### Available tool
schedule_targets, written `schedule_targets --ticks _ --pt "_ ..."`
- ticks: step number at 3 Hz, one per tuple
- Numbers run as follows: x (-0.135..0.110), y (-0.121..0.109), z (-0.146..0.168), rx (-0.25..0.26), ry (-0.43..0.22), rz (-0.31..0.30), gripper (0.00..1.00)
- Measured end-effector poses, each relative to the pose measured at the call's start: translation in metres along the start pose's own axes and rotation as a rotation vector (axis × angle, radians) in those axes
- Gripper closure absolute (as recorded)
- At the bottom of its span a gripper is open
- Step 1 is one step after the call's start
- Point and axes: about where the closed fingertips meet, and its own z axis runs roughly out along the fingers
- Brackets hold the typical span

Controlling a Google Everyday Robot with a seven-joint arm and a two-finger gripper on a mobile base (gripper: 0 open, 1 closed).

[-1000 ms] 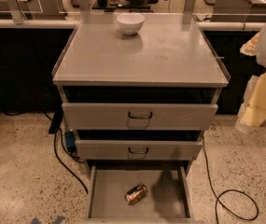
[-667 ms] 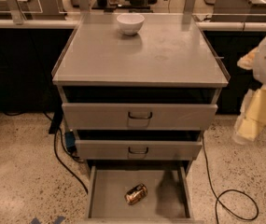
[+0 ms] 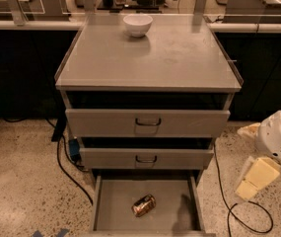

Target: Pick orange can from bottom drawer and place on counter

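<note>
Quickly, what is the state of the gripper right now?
Gripper: low at the right, outside the bottom drawer; fully open. The orange can lies in that drawer, not held.

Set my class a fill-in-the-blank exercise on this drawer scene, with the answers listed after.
1. The bottom drawer, holding the orange can, is pulled ___.
2. The bowl on the counter is ___ in colour.
3. The gripper hangs near the picture's ___ edge, apart from the can.
4. The can lies on its ___.
Missing words: open; white; right; side.
</note>
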Motion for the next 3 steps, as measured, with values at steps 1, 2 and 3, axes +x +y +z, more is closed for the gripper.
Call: schedule_targets --ticks 1,2,3 --pt "0.000 0.000 0.000 0.000 0.000 0.000 0.00" --pt "-0.010 0.005 0.004 0.064 -0.026 -0.038 0.00" --pt "-0.026 0.031 0.053 0.072 -0.095 -0.049 0.00"
